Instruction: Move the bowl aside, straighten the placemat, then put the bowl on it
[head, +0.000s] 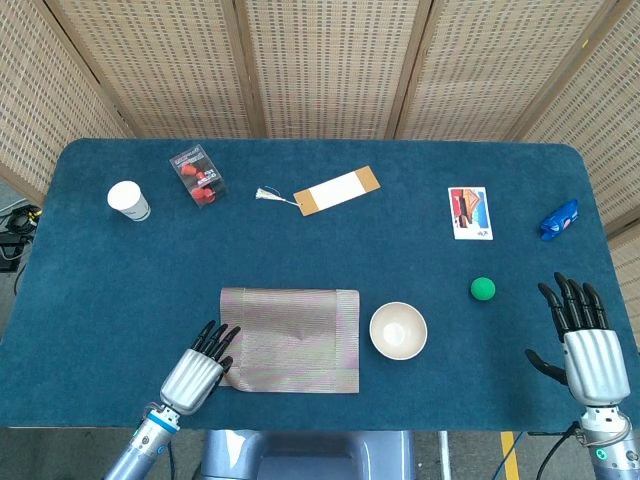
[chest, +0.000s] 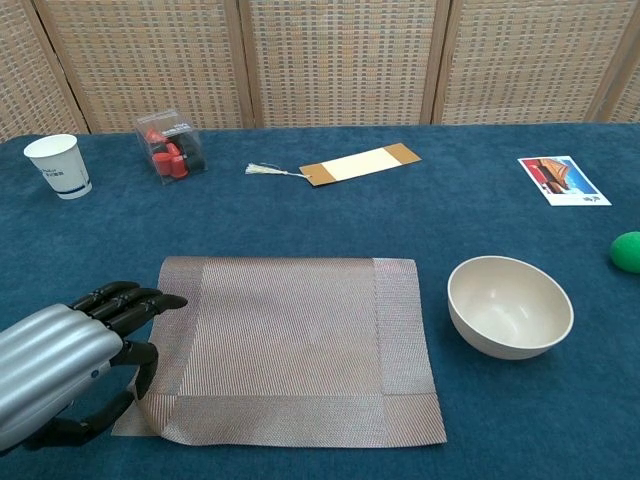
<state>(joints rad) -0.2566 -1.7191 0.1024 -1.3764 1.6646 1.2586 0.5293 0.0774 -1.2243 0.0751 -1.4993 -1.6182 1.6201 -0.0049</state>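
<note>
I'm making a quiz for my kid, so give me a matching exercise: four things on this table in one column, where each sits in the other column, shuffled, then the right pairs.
Things:
1. cup
2. ball
3. bowl
4. left hand

Places:
A. just right of the placemat
B. far left of the table
C. at the placemat's near left corner
D. right of the bowl, further back

Pairs: 1-B, 2-D, 3-A, 4-C

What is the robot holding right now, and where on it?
The left hand grips the placemat at its near-left corner. The right hand holds nothing.
</note>
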